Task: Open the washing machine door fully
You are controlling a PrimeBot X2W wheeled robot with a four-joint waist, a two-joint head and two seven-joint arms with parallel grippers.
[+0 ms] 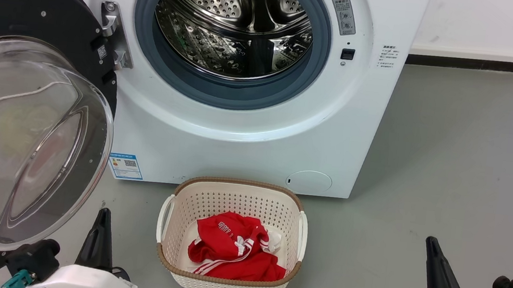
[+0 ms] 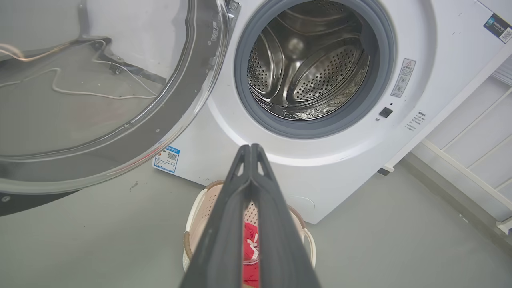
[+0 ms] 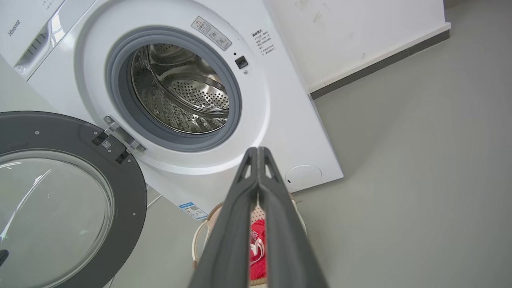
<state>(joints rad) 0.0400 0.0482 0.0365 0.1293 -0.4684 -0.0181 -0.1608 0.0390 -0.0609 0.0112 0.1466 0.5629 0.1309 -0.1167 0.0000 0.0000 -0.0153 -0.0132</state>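
Note:
The white washing machine (image 1: pixel 247 143) stands ahead with its steel drum (image 1: pixel 236 26) bare inside the grey rubber ring. The washing machine door (image 1: pixel 20 136), a black disc with a bulging clear glass bowl, is swung wide to the left on its hinge (image 1: pixel 114 36). It also shows at the left of the left wrist view (image 2: pixel 100 100) and of the right wrist view (image 3: pixel 60 208). My left gripper (image 1: pixel 104 213) is shut, low, just right of the door's rim, holding nothing. My right gripper (image 1: pixel 431 243) is shut over bare floor at the lower right. Both touch tips in their wrist views (image 2: pixel 251 147) (image 3: pixel 258 150).
A cream laundry basket (image 1: pixel 171 211) with red clothing (image 1: pixel 229 252) sits on the floor in front of the washer, between my two grippers. Grey floor (image 1: pixel 467 163) stretches to the right. A white wall with a dark skirting (image 1: pixel 473 62) runs behind.

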